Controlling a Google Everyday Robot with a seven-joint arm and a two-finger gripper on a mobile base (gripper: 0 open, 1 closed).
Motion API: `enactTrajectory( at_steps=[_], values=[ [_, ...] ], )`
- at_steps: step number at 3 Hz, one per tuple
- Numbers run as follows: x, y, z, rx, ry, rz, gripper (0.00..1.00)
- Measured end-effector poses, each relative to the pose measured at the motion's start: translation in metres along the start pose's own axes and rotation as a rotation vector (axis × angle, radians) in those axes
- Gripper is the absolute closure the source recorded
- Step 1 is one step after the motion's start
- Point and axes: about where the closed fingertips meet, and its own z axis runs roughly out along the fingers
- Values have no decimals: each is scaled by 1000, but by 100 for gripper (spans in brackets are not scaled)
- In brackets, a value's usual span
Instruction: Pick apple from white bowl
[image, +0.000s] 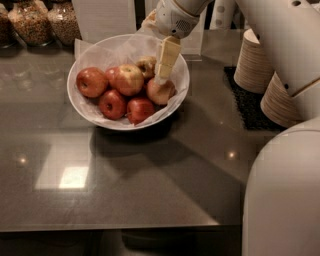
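The white bowl (85, 111), lined with crinkled white paper, stands on the dark counter and holds several apples. The apple (129, 79), the largest, yellow-green with a red blush, lies in the bowl's middle. Deep red apples lie at the left (91, 81) and front (112, 103), (140, 109). A duller brownish apple (146, 65) lies at the back. My gripper (160, 79) reaches over the right side of the bowl. Its tip is just above a reddish-yellow apple (161, 93) and to the right of the largest apple.
Stacks of beige disposable bowls (252, 62) stand at the right on a black mat (247, 107). Glass jars of cereal (30, 22) stand at the back left. A white card holder (102, 17) stands behind the bowl. My white arm and body (280, 190) fill the right side.
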Motion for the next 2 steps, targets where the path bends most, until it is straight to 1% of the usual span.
enactTrajectory(
  at_steps=[1,2],
  values=[
    [-2,0,3,-4,-7,15,0],
    [7,0,13,-18,-12,38,0]
  ],
)
